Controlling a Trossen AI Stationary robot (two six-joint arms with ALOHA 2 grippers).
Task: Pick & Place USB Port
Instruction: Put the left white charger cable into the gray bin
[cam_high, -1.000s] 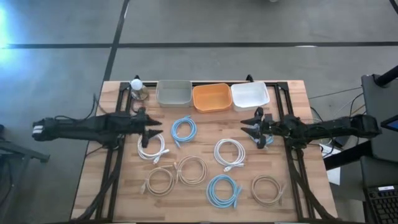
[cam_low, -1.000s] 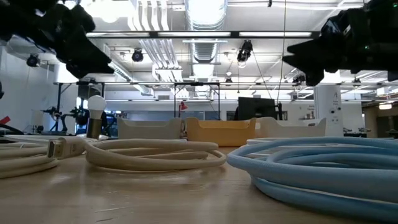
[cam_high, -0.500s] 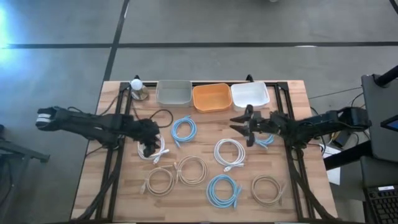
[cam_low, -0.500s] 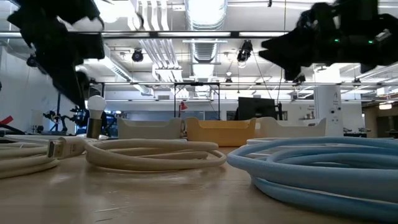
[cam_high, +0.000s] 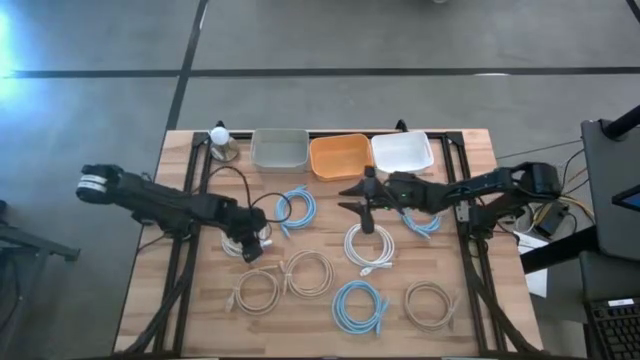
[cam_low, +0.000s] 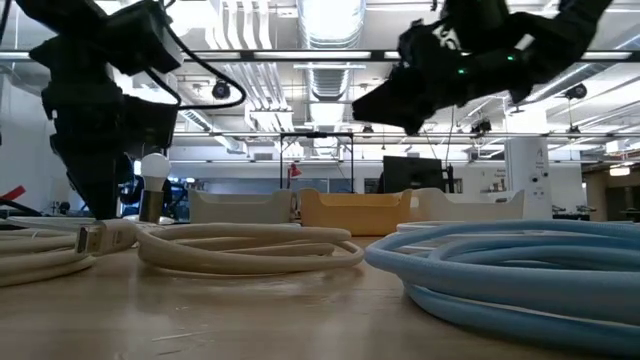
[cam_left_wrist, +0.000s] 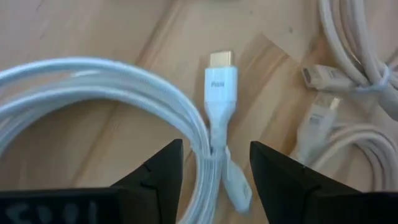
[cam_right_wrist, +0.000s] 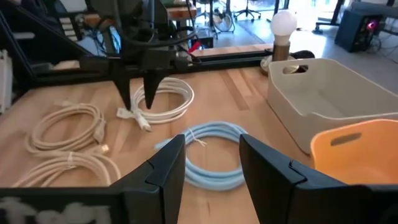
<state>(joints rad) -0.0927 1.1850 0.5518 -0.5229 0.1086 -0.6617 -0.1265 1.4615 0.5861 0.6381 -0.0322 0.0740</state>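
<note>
White coiled cable (cam_high: 243, 240) on the wooden table (cam_high: 200, 320) lies directly under the open, empty left gripper (cam_high: 253, 237); the left wrist view shows its plug (cam_left_wrist: 221, 78) between the spread fingers (cam_left_wrist: 155, 177). Right gripper (cam_high: 358, 206) hovers open, empty.

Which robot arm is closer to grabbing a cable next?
Probably the left. The left gripper is down over the white cable, fingers open on either side of it. The right gripper hangs open above the table, beside another white coil.
</note>
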